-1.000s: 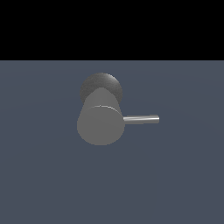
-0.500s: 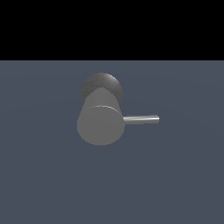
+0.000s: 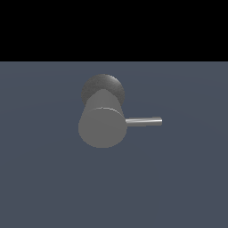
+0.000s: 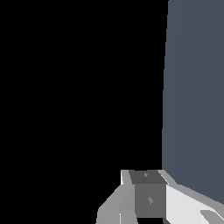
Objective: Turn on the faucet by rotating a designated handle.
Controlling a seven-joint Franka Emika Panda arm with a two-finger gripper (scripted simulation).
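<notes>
The faucet (image 3: 103, 127) stands on the slate-blue desk (image 3: 187, 178) as a thick matte grey cylinder, seen in the exterior view almost end-on, so that its flat round end faces the camera and hides most of the body. Behind that end, and partly covered by it, the darker grey round base (image 3: 103, 85) shows as a speckled disc touching the desk. The handle (image 3: 143, 121), a thin shiny silver-grey rod, projects from the side of the faucet toward the exterior view's right, lying level and straight, with its free end well clear of anything else. Nothing touches the faucet or the handle, and no part of the arm appears in the exterior view. Beyond the far edge of the desk, behind the faucet, the background is plain black. The wrist view shows only a strip of the desk surface (image 4: 192, 96) beside a wide black area, with pale and grey blocky parts of the hand (image 4: 151, 199) at the picture's edge; the faucet does not appear there. The fingertips are out of that picture, so I cannot tell whether the hand is apart or together.
</notes>
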